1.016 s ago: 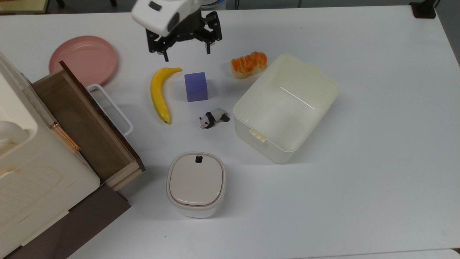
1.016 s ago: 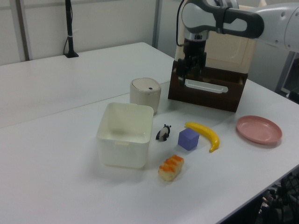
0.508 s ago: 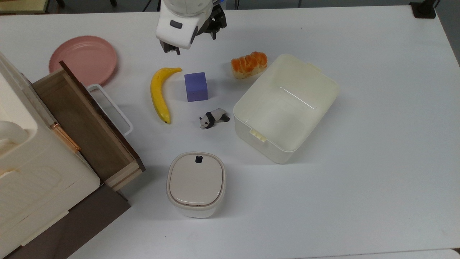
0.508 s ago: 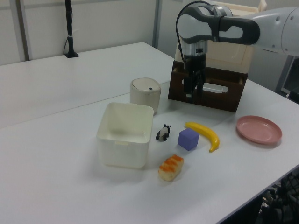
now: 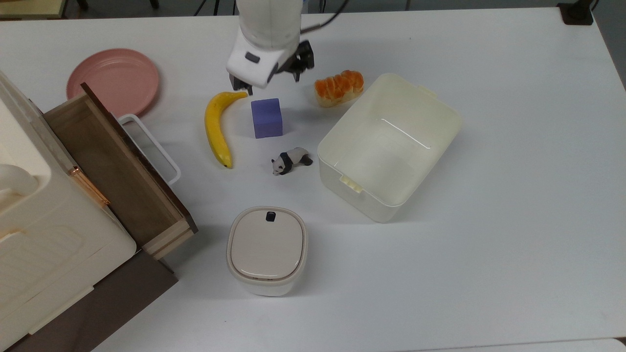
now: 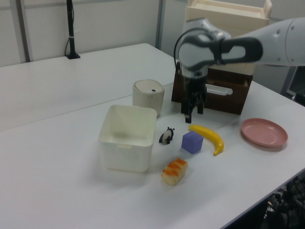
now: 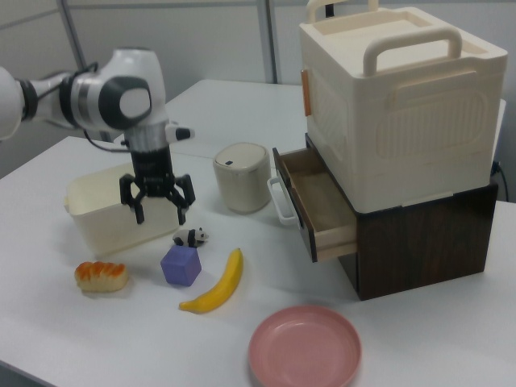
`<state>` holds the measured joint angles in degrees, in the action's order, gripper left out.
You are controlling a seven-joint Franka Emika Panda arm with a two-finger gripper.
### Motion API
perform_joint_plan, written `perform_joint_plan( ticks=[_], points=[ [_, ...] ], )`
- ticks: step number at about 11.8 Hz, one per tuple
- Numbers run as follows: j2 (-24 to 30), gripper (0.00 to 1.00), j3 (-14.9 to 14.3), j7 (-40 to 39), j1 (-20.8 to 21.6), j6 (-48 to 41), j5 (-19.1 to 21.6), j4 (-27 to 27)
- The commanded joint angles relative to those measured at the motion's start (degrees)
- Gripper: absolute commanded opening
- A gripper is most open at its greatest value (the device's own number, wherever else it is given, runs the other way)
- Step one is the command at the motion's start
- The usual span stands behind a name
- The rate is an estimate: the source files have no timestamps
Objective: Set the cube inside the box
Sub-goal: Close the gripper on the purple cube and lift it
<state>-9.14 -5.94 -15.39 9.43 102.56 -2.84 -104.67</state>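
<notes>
Resting flat on the white table (image 5: 513,146), the cube (image 5: 267,118) is a matte blue-purple block standing square on one face, slightly taller than wide in the top view, its longer side running up and down the top view. It lies between the banana (image 5: 216,128) on the top view's left and the box (image 5: 391,146) on the top view's right, apart from both. The banana's long axis runs nearly parallel to the cube's, its stem end toward the arm. A panda figurine (image 5: 290,161) stands just below the cube in the top view, near the box's corner; an orange-topped bread roll (image 5: 339,87) lies beside the box's upper rim. The box is a cream-white tub, set at an angle, open-topped, with nothing seen inside. The gripper (image 7: 159,208) hangs above the table just beyond the cube, touching nothing, its two fingers spread wide and pointing down. Further out: a smaller white container (image 5: 267,250) with its beige lid closed; a wooden drawer (image 5: 117,168) pulled out, its inside bare; a pink plate (image 5: 113,81) carrying nothing; a cream storage bin (image 7: 399,105) stacked on the drawer unit.
</notes>
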Motion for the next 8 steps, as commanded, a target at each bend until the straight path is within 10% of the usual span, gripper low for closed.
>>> perform_joint_plan(
  ticks=[1,7,8],
  points=[
    [1.15,1.00,-0.66,3.52,1.12,10.00,-2.34,-8.51],
    [-7.64,0.99,-0.57,9.84,1.29,16.27,-8.58,-8.62],
    [-7.56,0.61,-0.57,9.85,1.82,16.27,-8.67,-8.44]
  ],
)
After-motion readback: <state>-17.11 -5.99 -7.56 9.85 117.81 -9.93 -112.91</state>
